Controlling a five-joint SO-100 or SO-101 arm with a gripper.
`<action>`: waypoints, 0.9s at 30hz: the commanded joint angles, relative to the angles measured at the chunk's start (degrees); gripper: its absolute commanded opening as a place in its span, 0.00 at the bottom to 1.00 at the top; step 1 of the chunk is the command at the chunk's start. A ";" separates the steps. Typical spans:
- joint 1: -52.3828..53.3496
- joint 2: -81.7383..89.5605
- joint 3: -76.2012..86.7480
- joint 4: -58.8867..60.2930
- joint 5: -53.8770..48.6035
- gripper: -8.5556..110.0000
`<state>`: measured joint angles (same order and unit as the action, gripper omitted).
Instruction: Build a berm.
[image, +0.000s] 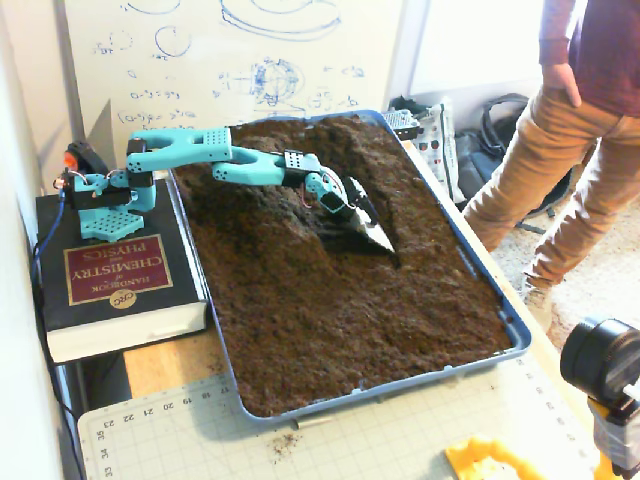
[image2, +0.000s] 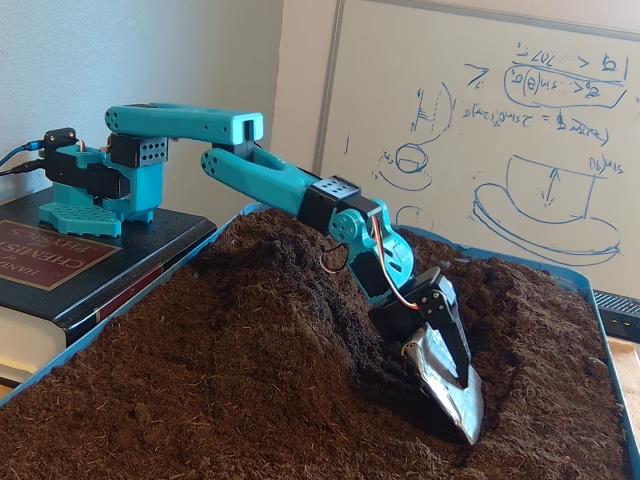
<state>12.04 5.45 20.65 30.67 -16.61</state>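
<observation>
Filling the blue tray (image: 512, 331), soil holds the berm (image: 262, 200)

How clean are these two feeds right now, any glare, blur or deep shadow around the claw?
In a fixed view from above, the claw is sharp but small, and its shadow blackens the groove beside the berm. In the low fixed view, the metal blade on the claw glints brightly, the soil under it is dark, and the arm shows no motion blur.
</observation>
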 joint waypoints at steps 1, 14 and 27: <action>-1.32 -0.53 3.25 0.62 -0.70 0.07; -4.92 21.01 35.16 0.62 -0.70 0.07; -5.45 43.15 63.90 0.53 -0.70 0.08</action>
<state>7.38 43.07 76.64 30.23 -16.61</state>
